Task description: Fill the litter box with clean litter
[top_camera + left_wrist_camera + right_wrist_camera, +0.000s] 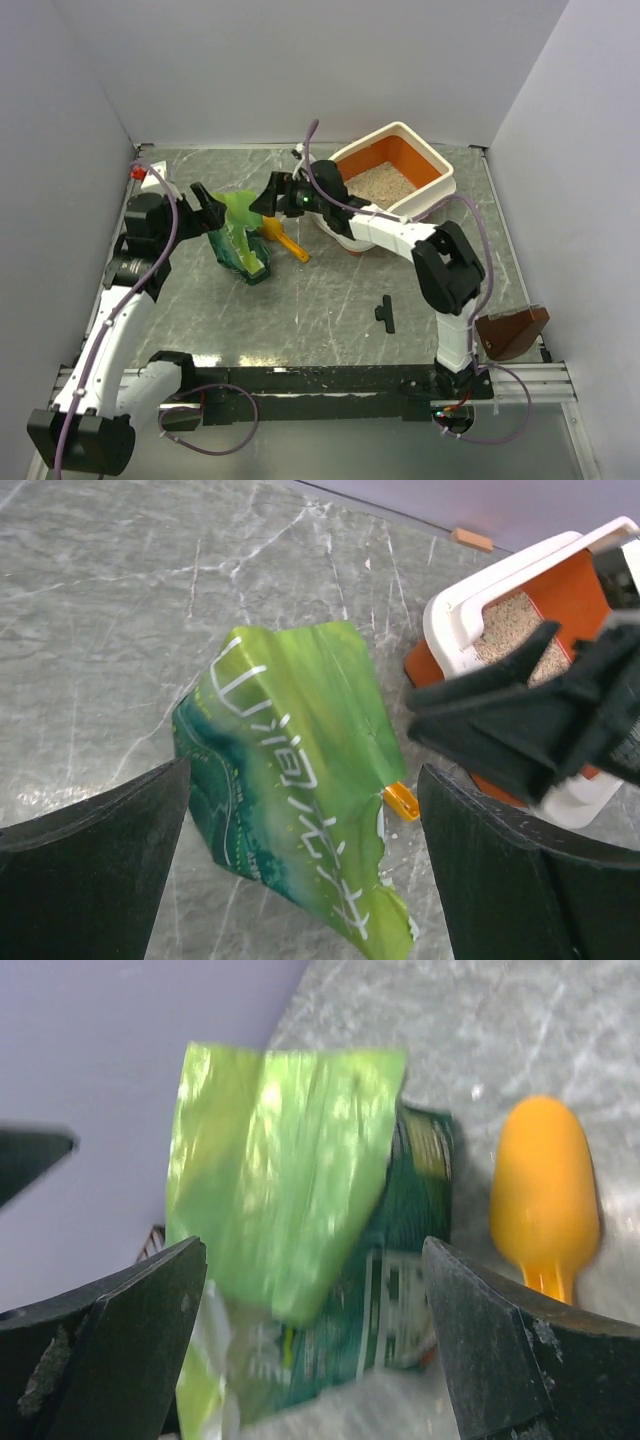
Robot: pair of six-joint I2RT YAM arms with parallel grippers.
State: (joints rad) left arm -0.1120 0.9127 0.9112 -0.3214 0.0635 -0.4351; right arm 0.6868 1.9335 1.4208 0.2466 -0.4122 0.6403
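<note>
The litter box (432,160), cream-white outside and orange inside, stands at the back right with beige clean litter (380,183) in it. It also shows in the left wrist view (455,615), with litter (510,620) inside. A green crinkled bag (240,235) stands upright on the table between the arms. My left gripper (210,212) is open just left of the bag (290,770). My right gripper (270,195) is open at the bag's right, its fingers either side of the bag (290,1190) without closing on it.
A yellow-orange scoop (285,238) lies on the table right of the bag, also in the right wrist view (545,1195). A small black part (386,313) lies mid-table. A brown scoop-like piece (512,333) sits at the right edge. Grey walls enclose the table.
</note>
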